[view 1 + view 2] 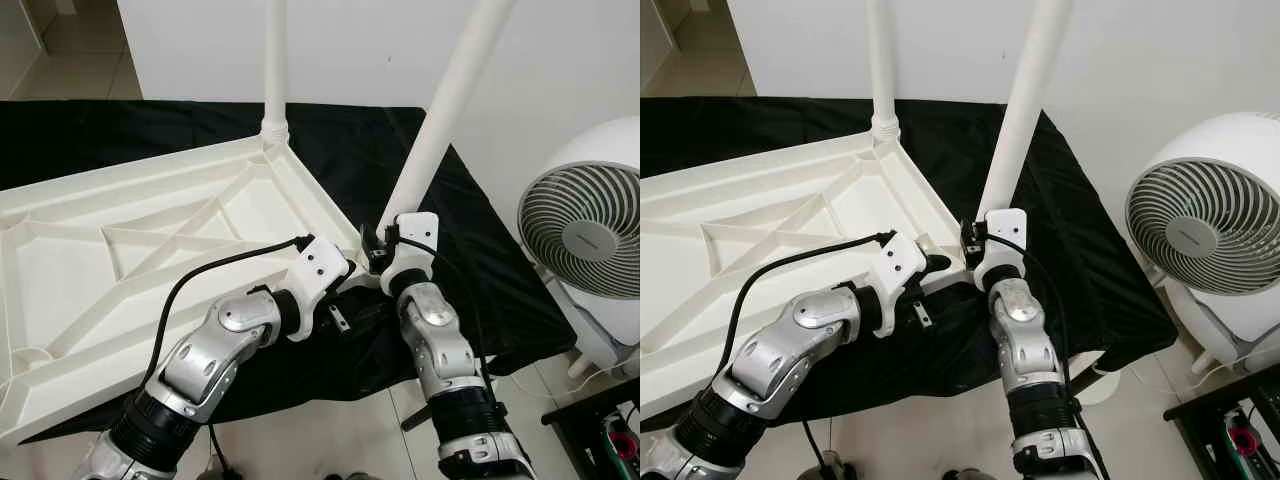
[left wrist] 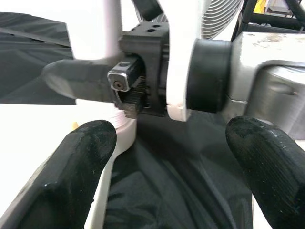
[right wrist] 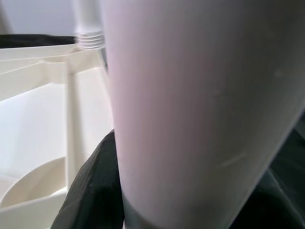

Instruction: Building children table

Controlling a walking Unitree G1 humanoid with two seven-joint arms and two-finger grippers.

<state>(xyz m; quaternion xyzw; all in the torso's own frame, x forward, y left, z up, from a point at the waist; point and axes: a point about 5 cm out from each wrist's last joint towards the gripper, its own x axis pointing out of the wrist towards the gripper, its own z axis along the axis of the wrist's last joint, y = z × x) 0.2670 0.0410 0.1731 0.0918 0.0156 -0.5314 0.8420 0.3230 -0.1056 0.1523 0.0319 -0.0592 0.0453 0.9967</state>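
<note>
While the tilted white leg (image 1: 440,115) is clamped low down in your right gripper (image 1: 378,243), note that its foot sits just ahead of the fingers at the near corner socket of the upturned white tabletop (image 1: 130,245), and that it leans away from vertical. Judging from that lean, the leg is not seated yet: bring it upright over the socket before you push or twist, or the threads will likely bind. Use the far leg (image 1: 276,65) as your reference; it stands straight in its own corner collar, beyond and to the left of the right gripper. In the right wrist view the held leg (image 3: 200,109) crowds the lens, so check alignment from the head views instead. Your left gripper (image 2: 162,162) waits just beside the right one, fingers (image 2: 81,157) spread apart and holding nothing, pointed at the same corner; you could use it to steady the tabletop rim if the slab shifts. All of it rests on a black cloth (image 1: 420,150), which may let the tabletop slide under side load. A white fan (image 1: 590,225) stands well off to the right; keep the leg's upper end from swinging that way.
</note>
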